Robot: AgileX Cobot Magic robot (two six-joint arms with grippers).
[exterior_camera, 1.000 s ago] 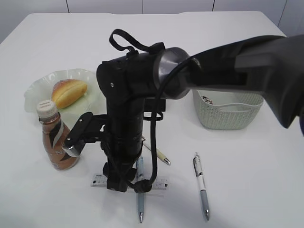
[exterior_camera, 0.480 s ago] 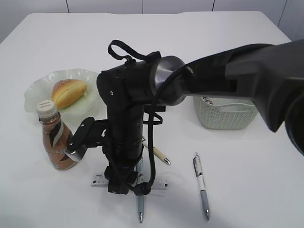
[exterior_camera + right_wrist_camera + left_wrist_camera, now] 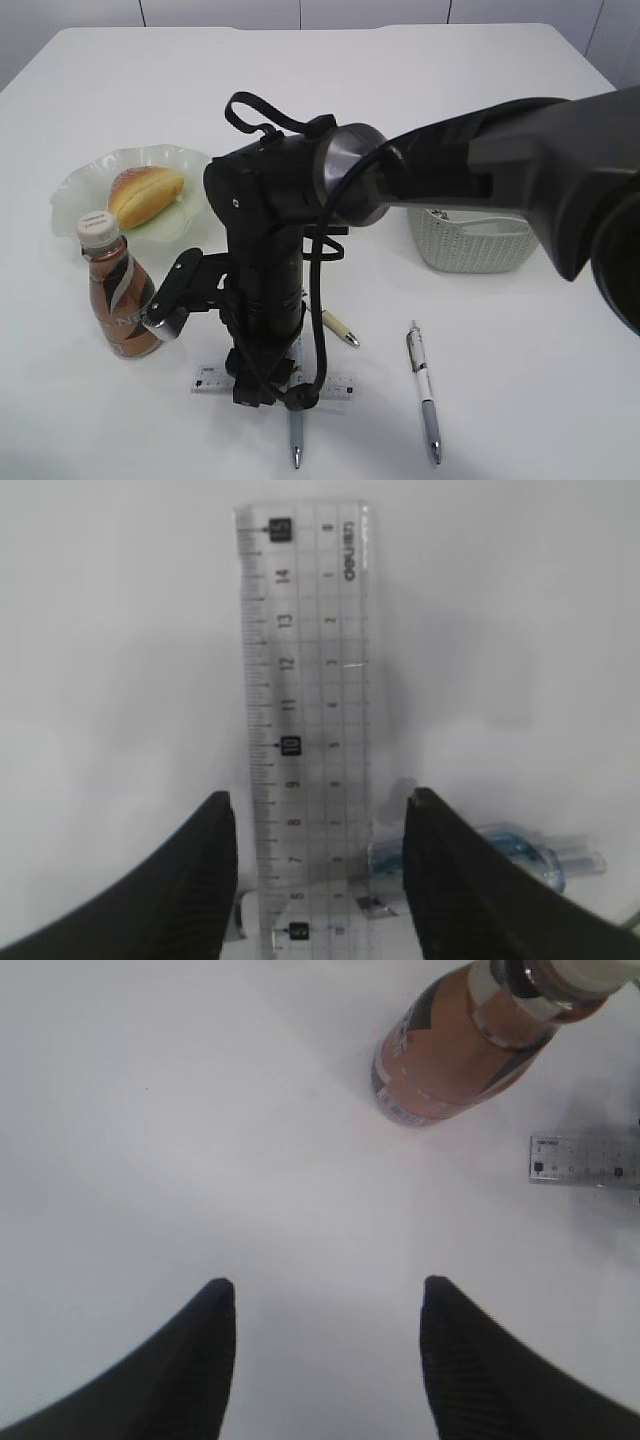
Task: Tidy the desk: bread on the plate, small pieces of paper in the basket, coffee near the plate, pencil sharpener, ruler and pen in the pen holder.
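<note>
Spreading under everything, the plain white desk (image 3: pixel 480 120) carries a pale sage-green perforated plastic basket (image 3: pixel 470 240), a wavy-rimmed translucent green glass plate (image 3: pixel 85 180) holding the golden split-top bread (image 3: pixel 145 193), and a curvy brown coffee bottle (image 3: pixel 112 300) whose label is too blurred to read. Smaller, the clear plastic ruler (image 3: pixel 305 730) lies flat between the right gripper (image 3: pixel 318 880)'s parted fingers, printed 5 to 15 with a maker's mark, perhaps "deli". Well short of the bottle, the left gripper (image 3: pixel 325 1360) gapes high over bare desk.
</note>
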